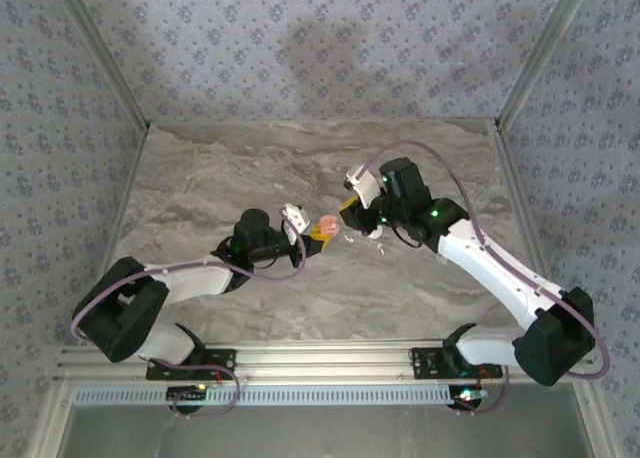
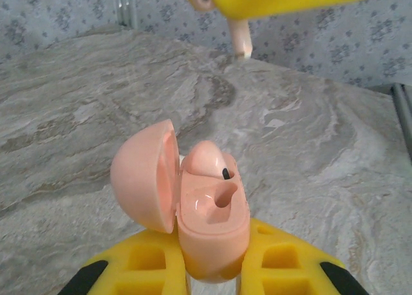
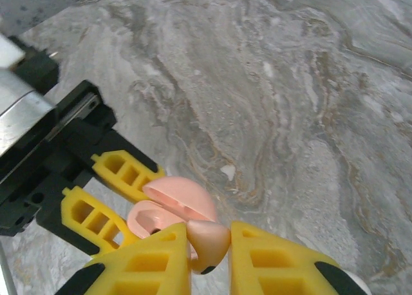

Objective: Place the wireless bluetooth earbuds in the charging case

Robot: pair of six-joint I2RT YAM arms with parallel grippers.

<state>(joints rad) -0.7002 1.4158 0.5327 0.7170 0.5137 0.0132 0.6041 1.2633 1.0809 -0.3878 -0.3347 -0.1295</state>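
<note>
Nearest the left wrist camera, the left pincer (image 2: 214, 263) is closed on the base of the charging case (image 2: 209, 211) and holds it up off the desk (image 2: 309, 147). The case's lid (image 2: 145, 172) is swung open to the left. Inside the base, the near socket (image 2: 222, 197) is empty. The far one appears to hold a seated earbud (image 2: 205, 158), a rounded pink shape with a small dark dot.

Beyond and above the case, the right pincer (image 3: 210, 236) is clamped on the second earbud (image 3: 206, 247). From the left wrist camera its stem hangs down over the desk, well short of the socket. From above, the two pincers meet at mid-desk, with the case between them.

The step in hand looks like the second insertion, so the task seems about half done. Next, the right arm needs to bring the earbud down over the empty socket, stem first and lined up with the well, while the left holds the case steady. A tilted stem would likely catch on the rim
</note>
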